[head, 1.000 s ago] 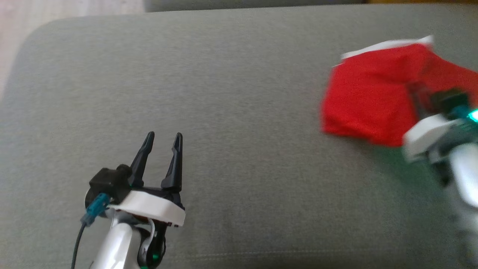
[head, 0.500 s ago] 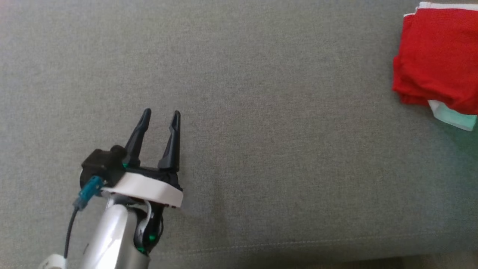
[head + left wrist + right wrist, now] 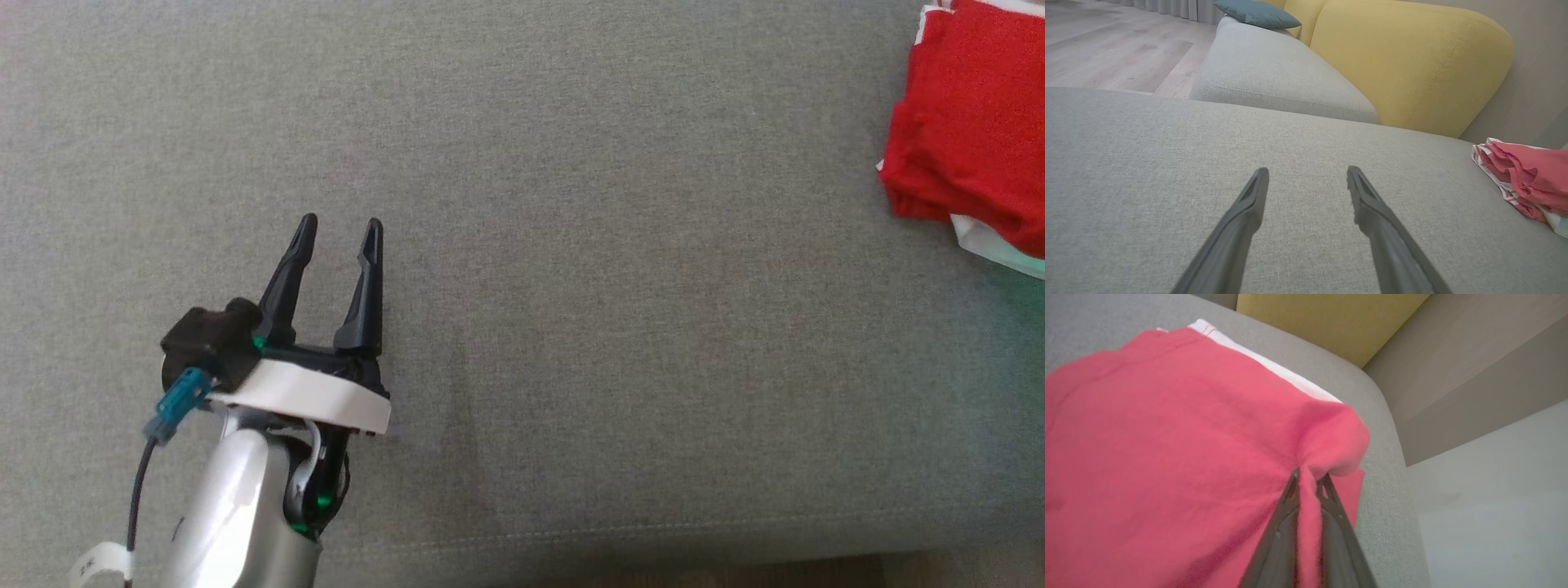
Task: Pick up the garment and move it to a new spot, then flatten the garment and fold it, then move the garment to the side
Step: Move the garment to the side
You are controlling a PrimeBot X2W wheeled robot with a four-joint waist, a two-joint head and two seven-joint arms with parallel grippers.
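Note:
The folded red garment point(image 3: 971, 122) with a white edge lies at the far right of the grey sofa seat point(image 3: 571, 245); the left wrist view has the garment point(image 3: 1527, 175) at its right edge. In the right wrist view my right gripper point(image 3: 1309, 478) is shut on a pinched fold of the garment point(image 3: 1167, 449), which spreads over the seat's right end. My left gripper point(image 3: 339, 230) stands open over bare cushion at the lower left, nothing between its fingers point(image 3: 1253, 196), well apart from the garment.
A yellow backrest point(image 3: 1412, 61) rises behind the seat, with a second grey cushion point(image 3: 1274, 77) and a teal pillow point(image 3: 1257, 14) beyond it. Wood floor point(image 3: 1106, 53) lies past the seat's far side. The seat's front seam point(image 3: 653, 531) runs along the bottom.
The head camera has swung, so the garment now sits at the frame's right edge and the right arm has left the view. The left gripper stays open in the same pose.

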